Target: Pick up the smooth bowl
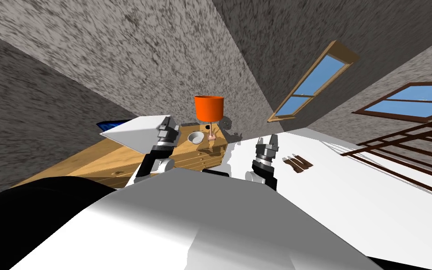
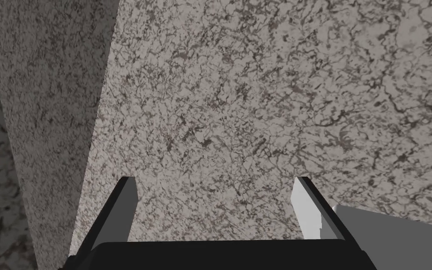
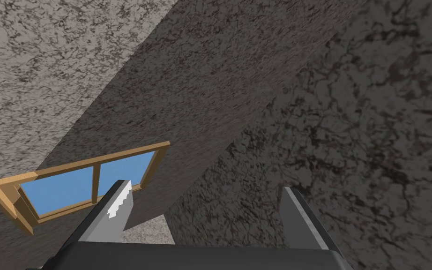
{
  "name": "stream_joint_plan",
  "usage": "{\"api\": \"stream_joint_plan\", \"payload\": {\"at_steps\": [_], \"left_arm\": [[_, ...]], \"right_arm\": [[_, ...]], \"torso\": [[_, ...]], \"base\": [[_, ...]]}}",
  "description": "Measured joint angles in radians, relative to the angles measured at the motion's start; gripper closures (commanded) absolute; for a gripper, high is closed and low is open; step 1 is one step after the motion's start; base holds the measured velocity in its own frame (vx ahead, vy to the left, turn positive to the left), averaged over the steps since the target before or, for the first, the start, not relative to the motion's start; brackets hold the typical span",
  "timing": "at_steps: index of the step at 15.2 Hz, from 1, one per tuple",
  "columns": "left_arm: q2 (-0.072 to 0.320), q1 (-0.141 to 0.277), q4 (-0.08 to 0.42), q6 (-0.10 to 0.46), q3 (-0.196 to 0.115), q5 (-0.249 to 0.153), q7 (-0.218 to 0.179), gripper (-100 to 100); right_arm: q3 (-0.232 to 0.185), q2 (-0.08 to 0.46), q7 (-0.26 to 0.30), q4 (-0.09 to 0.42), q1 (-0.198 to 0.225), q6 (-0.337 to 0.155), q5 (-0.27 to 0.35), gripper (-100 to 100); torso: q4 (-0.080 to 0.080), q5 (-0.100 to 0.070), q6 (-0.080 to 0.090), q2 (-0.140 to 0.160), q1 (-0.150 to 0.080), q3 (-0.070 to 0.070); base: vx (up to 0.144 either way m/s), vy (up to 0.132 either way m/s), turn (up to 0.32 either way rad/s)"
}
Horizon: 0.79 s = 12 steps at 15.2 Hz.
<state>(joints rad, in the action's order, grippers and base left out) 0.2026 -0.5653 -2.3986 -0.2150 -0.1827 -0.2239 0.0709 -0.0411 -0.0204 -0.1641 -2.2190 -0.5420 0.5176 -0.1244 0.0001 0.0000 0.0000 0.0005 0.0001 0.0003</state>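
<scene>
Head view: bowl (image 1: 195, 137) small, round, white-grey, upright.

Pale bowl (image 1: 195, 137) on wooden drawer chest (image 1: 196, 157), orange-shaded lamp (image 1: 209, 108) just right, left gripper (image 1: 170, 123) near bowl's left, right gripper (image 1: 266, 138) farther right

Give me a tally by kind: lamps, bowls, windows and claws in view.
Lamp: 1
Bowl: 1
Windows: 2
Claws: 2, left claw and right claw, both open
Total: 6
</scene>
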Motion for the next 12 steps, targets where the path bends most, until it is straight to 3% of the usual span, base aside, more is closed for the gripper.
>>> {"api": "stream_joint_plan", "payload": {"at_steps": [5,12], "left_arm": [[0.023,-0.015,-0.004,0.097,-0.046,-0.030,0.000,-100],[0.037,-0.026,-0.008,0.214,-0.085,-0.056,0.005,-100]], "right_arm": [[0.000,0.000,0.000,0.000,0.000,0.000,0.000,0],[0.000,0.000,0.000,0.000,0.000,0.000,0.000,0]], "torso": [[0.000,0.000,0.000,0.000,0.000,0.000],[0.000,0.000,0.000,0.000,0.000,0.000]], "base": [[-0.010,-0.003,-0.095],[-0.007,-0.003,-0.082]]}}
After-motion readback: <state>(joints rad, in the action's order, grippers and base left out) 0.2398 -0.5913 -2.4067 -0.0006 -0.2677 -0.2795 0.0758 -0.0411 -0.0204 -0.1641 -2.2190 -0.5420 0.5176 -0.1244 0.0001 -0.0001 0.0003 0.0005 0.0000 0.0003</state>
